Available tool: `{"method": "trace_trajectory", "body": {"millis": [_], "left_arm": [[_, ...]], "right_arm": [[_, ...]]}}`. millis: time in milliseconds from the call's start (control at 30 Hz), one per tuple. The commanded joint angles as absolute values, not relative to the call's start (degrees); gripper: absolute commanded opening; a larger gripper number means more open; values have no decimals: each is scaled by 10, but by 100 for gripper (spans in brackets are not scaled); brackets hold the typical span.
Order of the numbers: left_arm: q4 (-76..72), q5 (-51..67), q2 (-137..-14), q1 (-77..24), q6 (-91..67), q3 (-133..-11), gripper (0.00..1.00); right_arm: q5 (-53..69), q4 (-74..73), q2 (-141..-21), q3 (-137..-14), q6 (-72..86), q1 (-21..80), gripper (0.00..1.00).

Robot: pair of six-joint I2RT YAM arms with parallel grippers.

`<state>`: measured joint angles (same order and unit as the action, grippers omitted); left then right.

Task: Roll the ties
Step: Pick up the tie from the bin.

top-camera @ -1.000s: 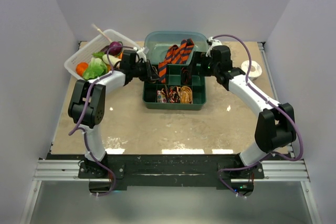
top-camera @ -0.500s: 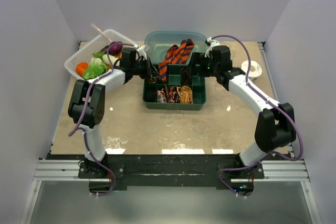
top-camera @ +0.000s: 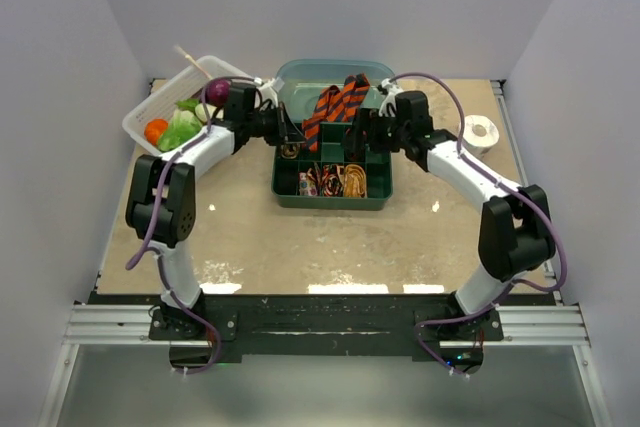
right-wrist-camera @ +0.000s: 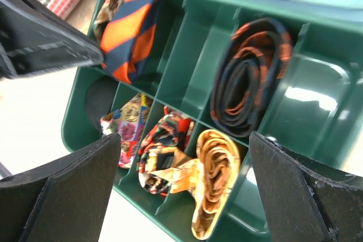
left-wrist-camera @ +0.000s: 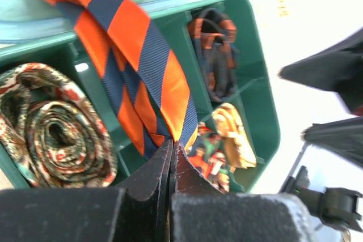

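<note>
Striped tie (left-wrist-camera: 142, 63) — orange-red, navy, unrolled.

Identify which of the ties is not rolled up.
The orange-and-navy striped tie: it runs long and flat over the tray rim, its tip pinched in the left pincer, while the other ties sit coiled in their compartments.

The left gripper (top-camera: 289, 137) seemingly pinches the striped tie (top-camera: 336, 107) over the green organizer (top-camera: 330, 203).
</note>
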<state>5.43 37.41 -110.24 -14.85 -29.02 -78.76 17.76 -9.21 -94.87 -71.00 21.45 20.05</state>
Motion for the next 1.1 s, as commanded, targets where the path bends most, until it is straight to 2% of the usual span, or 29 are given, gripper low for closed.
{"method": "trace_trajectory", "body": {"millis": [0,267,467,833,967,1067], "left_arm": [[83,434,-1053,-136,-305,-818,0],[122,482,-1009,-136,-305,-777,0],[155,471,-934,-137,-290,-685,0],[217,454,-808,-146,-292,-586,0],[224,444,-814,-146,-277,-549,8],[230,441,-851,-146,-260,-547,9]], "right_arm": [[217,-75,-954,-734,219,225,99],[226,-70,-966,-749,227,257,99],[231,-69,-958,-746,229,258,99],[243,-80,-955,-748,228,262,99],[244,-97,-962,-751,221,270,99],[252,-116,-975,-763,215,276,99]]}}
